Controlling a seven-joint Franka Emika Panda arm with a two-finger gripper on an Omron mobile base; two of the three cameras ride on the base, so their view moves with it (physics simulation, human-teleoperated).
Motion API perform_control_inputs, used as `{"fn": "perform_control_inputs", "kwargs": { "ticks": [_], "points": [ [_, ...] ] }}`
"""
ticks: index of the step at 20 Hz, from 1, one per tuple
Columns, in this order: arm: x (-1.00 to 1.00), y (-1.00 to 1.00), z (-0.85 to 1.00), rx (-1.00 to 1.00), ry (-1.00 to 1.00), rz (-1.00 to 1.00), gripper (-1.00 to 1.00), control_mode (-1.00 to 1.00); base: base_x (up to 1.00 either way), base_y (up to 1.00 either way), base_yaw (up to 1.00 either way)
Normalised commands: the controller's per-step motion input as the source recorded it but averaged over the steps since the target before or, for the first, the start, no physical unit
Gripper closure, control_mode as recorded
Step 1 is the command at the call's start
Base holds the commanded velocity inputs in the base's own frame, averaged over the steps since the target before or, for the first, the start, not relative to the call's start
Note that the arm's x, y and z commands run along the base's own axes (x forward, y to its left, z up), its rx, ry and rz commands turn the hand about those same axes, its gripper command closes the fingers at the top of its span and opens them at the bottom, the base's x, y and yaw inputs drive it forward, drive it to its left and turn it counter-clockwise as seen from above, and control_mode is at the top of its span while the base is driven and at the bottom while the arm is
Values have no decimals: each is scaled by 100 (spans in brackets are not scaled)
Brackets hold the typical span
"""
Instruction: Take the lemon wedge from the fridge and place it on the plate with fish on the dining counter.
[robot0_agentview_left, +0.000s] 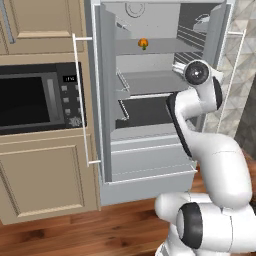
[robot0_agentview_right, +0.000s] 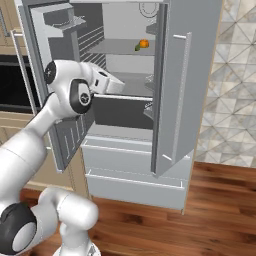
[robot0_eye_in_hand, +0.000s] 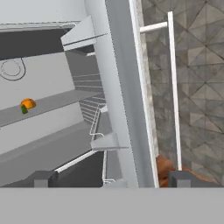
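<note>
Gaping wide, pincer (robot0_eye_in_hand: 111, 178) holds nothing | fridge (robot0_agentview_left: 150, 160) doors open | lemon wedge (robot0_agentview_left: 143, 43) on upper shelf

The fridge (robot0_agentview_left: 150, 165) stands with both upper doors swung open, its long white bar handles out to either side. Inside are grey shelves, and a small orange piece of fruit with a green bit (robot0_agentview_left: 143, 44) sits on the upper shelf, near the middle of its front edge. Two closed drawers run across the bottom of the fridge. The white arm (robot0_agentview_left: 210, 150) rises from the lower right and bends up in front of the right half of the opening, its wrist level with the middle shelf. To the left, a black microwave (robot0_agentview_left: 37, 97) is built into beige cabinets (robot0_agentview_left: 45, 175). The floor (robot0_agentview_left: 90, 230) is reddish-brown wood.
</note>
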Motion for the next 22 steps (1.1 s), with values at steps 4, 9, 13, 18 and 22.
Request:
{"fn": "perform_control_inputs", "kwargs": {
  "ticks": [4, 9, 13, 18, 22],
  "points": [
    [71, 5, 0, 0, 8, -3, -100, -100, 0, 0, 0],
    [74, 0, 0, 0, 11, -1, -100, -100, 0, 0, 0],
    [59, -18, 0, -1, 3, -9, -100, -100, 0, 0, 0],
    [13, -36, -3, -6, 0, -26, -100, -100, 0, 0, 0],
    [5, 0, 0, -1, 0, -2, -100, -100, 0, 0, 0]
  ]
}}
